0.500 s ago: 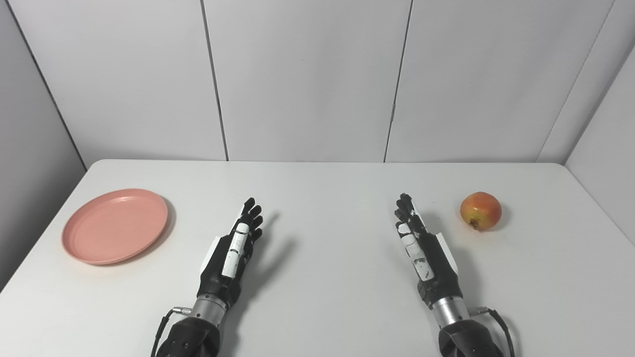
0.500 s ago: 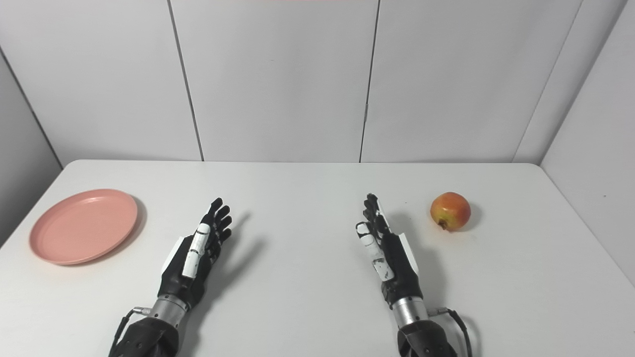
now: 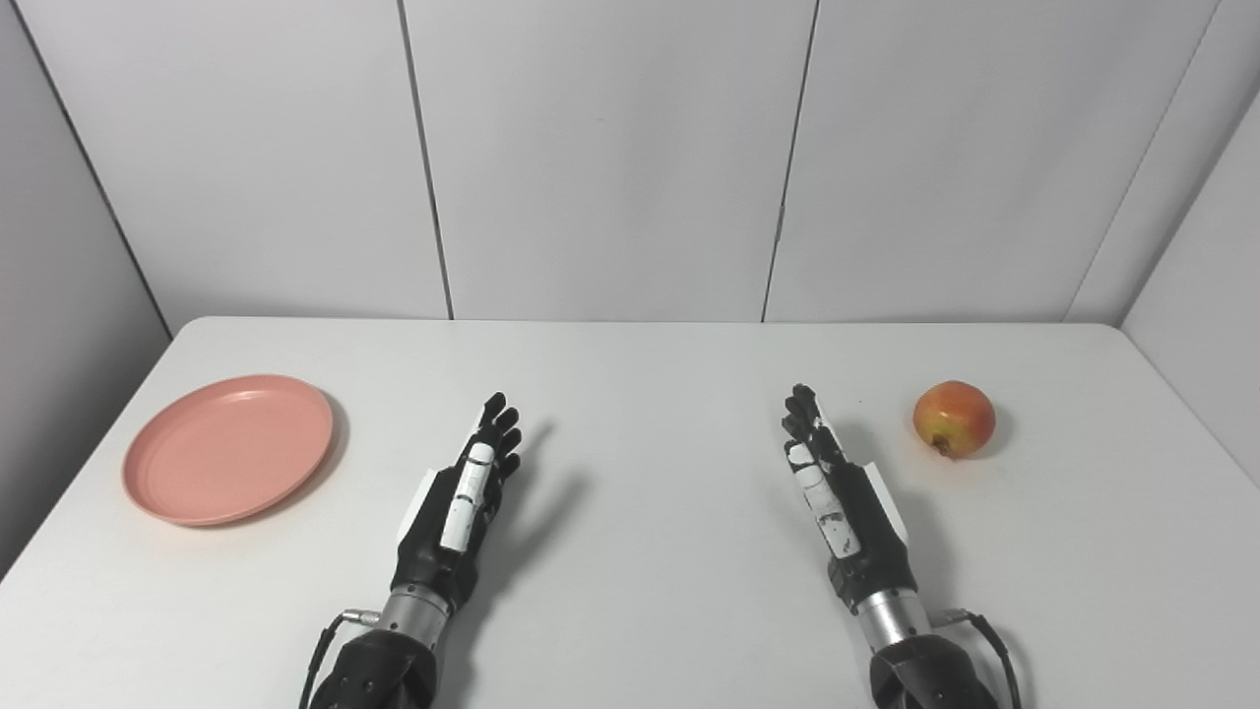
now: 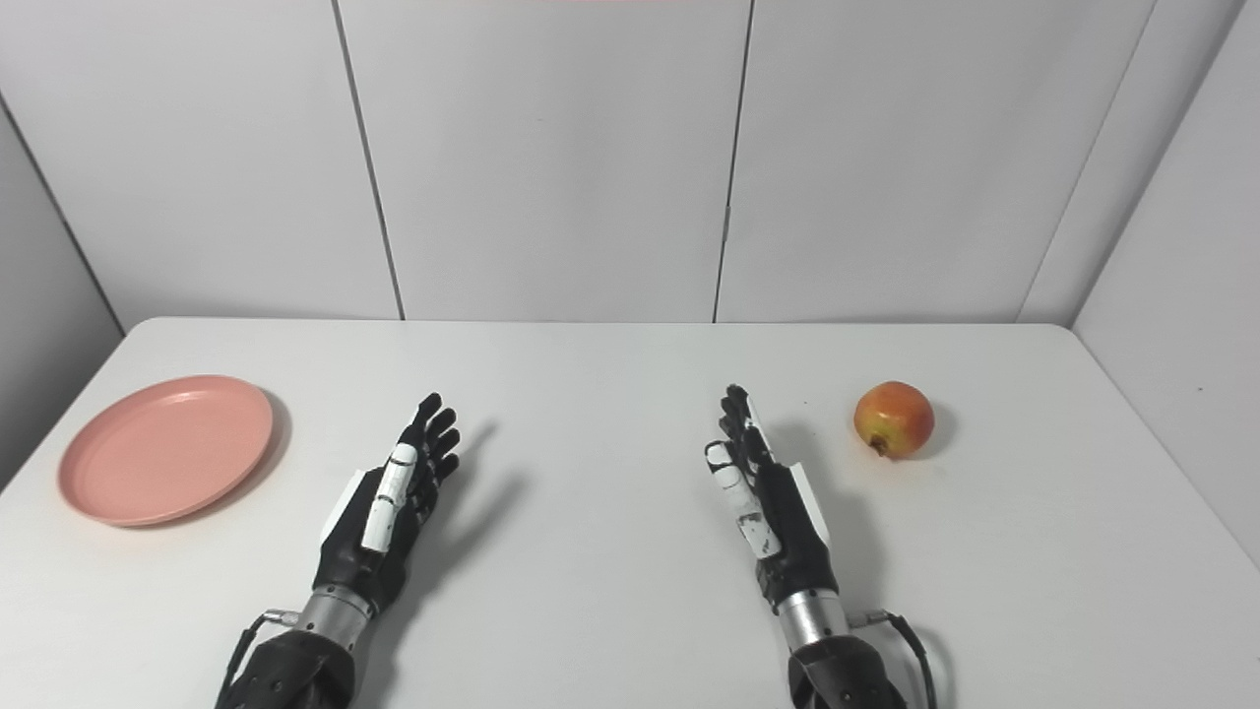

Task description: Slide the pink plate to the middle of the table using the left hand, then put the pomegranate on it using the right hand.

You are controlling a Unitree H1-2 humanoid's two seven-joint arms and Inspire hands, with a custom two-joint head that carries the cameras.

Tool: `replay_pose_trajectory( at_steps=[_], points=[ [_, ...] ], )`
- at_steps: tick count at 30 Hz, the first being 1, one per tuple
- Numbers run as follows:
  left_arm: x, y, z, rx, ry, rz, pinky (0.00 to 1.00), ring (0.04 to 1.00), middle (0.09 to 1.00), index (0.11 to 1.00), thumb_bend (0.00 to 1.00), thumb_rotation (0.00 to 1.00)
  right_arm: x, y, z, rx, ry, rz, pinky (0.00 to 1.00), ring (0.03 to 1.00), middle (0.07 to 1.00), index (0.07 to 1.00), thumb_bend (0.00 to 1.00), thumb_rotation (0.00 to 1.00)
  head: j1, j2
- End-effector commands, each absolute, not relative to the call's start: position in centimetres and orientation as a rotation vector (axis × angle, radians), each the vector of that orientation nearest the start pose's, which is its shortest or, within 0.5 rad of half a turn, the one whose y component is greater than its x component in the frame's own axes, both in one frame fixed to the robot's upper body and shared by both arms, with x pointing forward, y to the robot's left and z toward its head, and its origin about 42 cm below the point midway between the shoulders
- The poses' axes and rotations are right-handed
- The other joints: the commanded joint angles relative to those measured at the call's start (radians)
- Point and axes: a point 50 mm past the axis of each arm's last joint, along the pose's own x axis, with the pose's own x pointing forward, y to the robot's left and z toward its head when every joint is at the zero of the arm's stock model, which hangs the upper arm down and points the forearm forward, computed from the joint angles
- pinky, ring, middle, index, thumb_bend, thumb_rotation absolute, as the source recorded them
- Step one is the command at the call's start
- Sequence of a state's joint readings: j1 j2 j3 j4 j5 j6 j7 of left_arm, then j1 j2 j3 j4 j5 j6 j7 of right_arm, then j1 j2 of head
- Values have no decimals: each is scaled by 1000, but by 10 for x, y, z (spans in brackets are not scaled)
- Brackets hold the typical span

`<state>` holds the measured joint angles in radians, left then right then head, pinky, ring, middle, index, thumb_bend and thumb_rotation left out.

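Over on the far left sits the pink plate [image 3: 228, 448], untouched; left hand [image 3: 461, 502] and right hand [image 3: 837, 497] both flat, fingers outstretched, empty. Best hook the far rim and drag gently inward.

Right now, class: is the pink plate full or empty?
Empty. The plate shows only bare pink surface, and the pomegranate lies far right on the table.

— What falls outside the frame?
— Both forearms are cut by the bottom edge, and the table [image 3: 630, 611] runs off it too.

— Anything concealed?
— The palm of the left hand [image 3: 458, 497] and of the right hand [image 3: 837, 492] face inward, unseen. The pomegranate [image 3: 953, 418] hides its far side; its crown seems to point backward and slightly left.
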<state>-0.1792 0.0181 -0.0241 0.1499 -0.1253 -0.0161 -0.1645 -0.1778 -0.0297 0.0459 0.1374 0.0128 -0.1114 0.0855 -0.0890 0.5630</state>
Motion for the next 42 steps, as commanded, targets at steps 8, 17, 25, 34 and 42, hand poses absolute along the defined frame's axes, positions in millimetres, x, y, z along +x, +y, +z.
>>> replay_pose_trajectory(
  at_steps=[8, 17, 25, 34, 42],
  points=[
    [345, 187, 117, -94, -95, -232, 1000, 1000, 1000, 1000, 484, 1000, 336, -189, 114, -19, -145, 171, 1000, 1000, 1000, 1000, 741, 890, -1, 1],
    [346, 186, 117, -89, -99, -228, 1000, 1000, 1000, 1000, 481, 1000, 337, -189, 112, -20, -154, 172, 1000, 1000, 1000, 1000, 738, 889, 0, 1],
    [346, 186, 116, -88, -97, -231, 1000, 1000, 1000, 1000, 487, 1000, 337, -188, 113, -13, -152, 171, 1000, 1000, 1000, 1000, 730, 883, -1, 0],
    [346, 186, 116, -88, -100, -232, 1000, 1000, 1000, 1000, 482, 1000, 337, -188, 113, -15, -151, 173, 1000, 1000, 1000, 1000, 729, 888, 0, -1],
    [346, 178, 113, -100, -90, -230, 1000, 1000, 1000, 1000, 493, 1000, 334, -198, 112, -11, -148, 177, 1000, 1000, 1000, 1000, 733, 887, 135, -25]
  ],
)
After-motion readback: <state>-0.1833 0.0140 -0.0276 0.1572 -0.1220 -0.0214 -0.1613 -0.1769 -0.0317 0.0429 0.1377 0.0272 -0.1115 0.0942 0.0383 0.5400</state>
